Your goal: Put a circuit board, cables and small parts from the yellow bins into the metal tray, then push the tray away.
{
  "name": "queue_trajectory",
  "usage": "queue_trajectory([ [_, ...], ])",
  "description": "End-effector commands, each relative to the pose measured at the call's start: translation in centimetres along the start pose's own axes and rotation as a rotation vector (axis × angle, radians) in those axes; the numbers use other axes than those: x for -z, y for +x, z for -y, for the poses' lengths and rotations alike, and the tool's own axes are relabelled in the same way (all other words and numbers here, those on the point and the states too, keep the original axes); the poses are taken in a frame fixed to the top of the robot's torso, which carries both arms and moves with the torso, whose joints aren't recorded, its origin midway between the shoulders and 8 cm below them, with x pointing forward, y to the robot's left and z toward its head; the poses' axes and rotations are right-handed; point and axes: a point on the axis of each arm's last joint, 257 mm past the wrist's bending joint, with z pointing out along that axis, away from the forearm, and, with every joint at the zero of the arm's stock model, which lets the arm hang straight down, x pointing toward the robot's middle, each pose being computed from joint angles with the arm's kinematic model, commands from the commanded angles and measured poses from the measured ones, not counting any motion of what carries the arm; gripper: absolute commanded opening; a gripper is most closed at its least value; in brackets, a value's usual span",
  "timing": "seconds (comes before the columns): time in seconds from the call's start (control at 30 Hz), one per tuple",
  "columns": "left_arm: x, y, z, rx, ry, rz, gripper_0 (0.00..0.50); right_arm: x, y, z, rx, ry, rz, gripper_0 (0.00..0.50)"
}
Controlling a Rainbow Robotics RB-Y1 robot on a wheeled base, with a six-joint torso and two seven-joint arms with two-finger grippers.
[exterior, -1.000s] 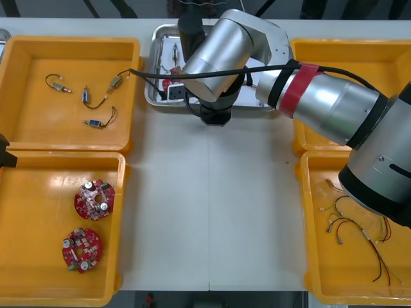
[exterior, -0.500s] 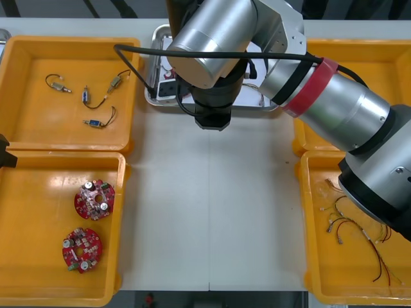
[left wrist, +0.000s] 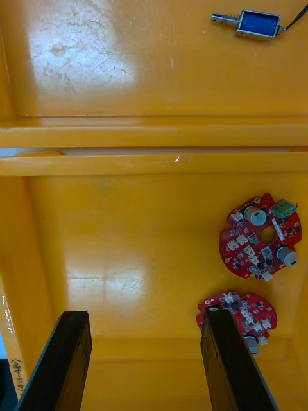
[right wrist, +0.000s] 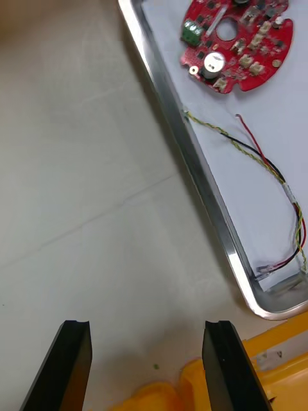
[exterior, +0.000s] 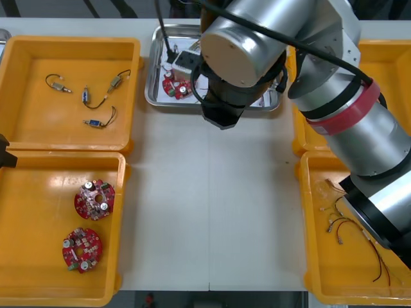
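Note:
The metal tray (exterior: 151, 96) stands at the table's far middle, white inside, with a round red circuit board (exterior: 174, 86) in it. My right arm (exterior: 257, 51) reaches over the tray. In the right wrist view my right gripper (right wrist: 144, 327) is open over bare table, just outside the tray's rim (right wrist: 192, 160). Beyond that rim lie the circuit board (right wrist: 234, 42) and a red and yellow cable (right wrist: 273, 170). My left gripper (left wrist: 144, 314) hangs open and empty above the near left bin, beside two red circuit boards (left wrist: 260, 234) (left wrist: 240, 314).
The far left yellow bin (exterior: 19, 77) holds small metal parts (exterior: 99, 122) on black leads. Two boards (exterior: 94, 199) (exterior: 81, 249) lie in the near left bin. Red and yellow cables (exterior: 359, 240) lie in the near right bin. An orange bin corner (right wrist: 256, 379) is by my right fingers.
My right arm has swung its upper links to the right and risen toward the camera, uncovering more of the board in the tray. The tray and the left arm have stayed put.

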Motion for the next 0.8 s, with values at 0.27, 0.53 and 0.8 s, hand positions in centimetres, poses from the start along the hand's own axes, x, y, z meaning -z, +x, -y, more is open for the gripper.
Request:
queue_trajectory([
  [0.27,0.6,-0.1,-0.1,-0.039,-0.001,0.026,0.500,2.5,6.8,1.6,-0.318,0.004,0.103,0.500],
  [0.53,0.6,-0.1,-0.1,-0.039,-0.001,0.026,0.500,2.9,13.5,3.3,-0.514,0.052,0.070,0.500],
  [0.8,0.6,-0.1,-0.1,-0.039,-0.001,0.026,0.500,3.8,19.3,3.9,-0.772,0.007,0.042,0.500],
])
